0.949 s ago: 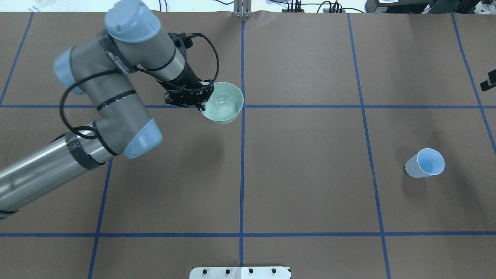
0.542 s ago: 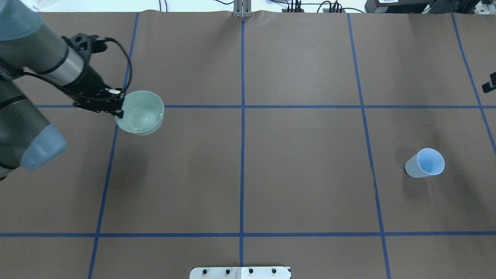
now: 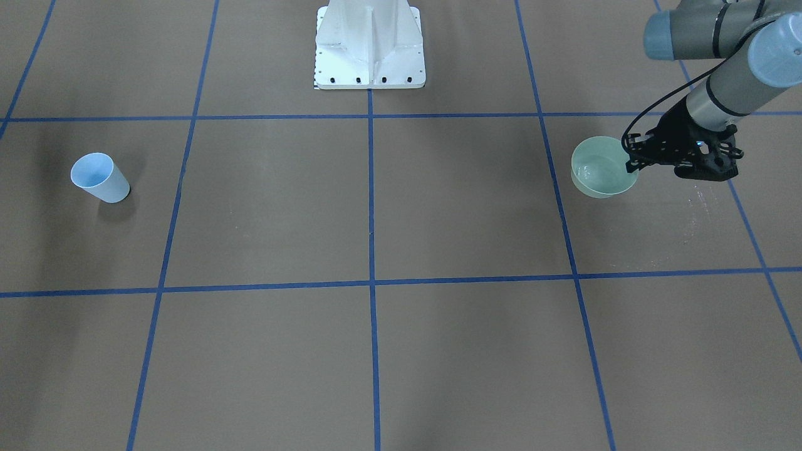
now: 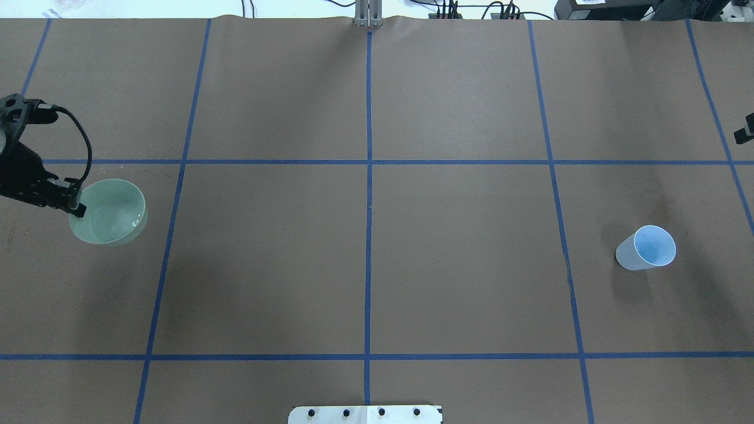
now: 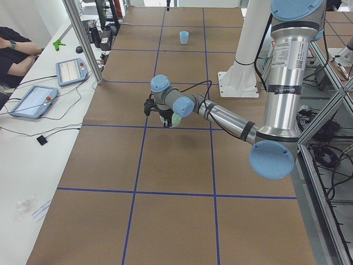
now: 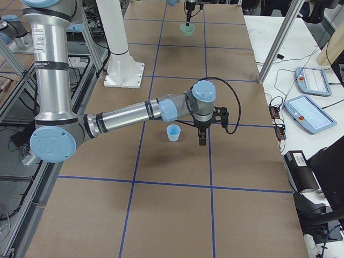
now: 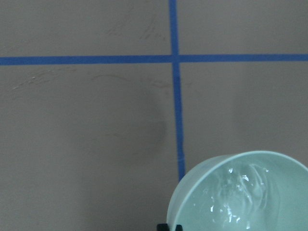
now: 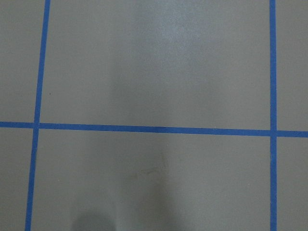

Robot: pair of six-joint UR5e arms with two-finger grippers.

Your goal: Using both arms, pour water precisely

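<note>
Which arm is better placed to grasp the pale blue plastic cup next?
Right, most likely. The right gripper hangs just beside the pale blue plastic cup. The left gripper is far across the table and is occupied, pinching the rim of the pale green bowl that holds the water.

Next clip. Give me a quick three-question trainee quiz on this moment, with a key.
1. True or false: the blue cup stands upright.
2. On the left arm, what do the jaws clamp? A) the rim of the green bowl; B) the blue cup; C) nothing.
3. Fill in: the green bowl holds ____.
Key: 1 true; 2 A; 3 water.
</note>
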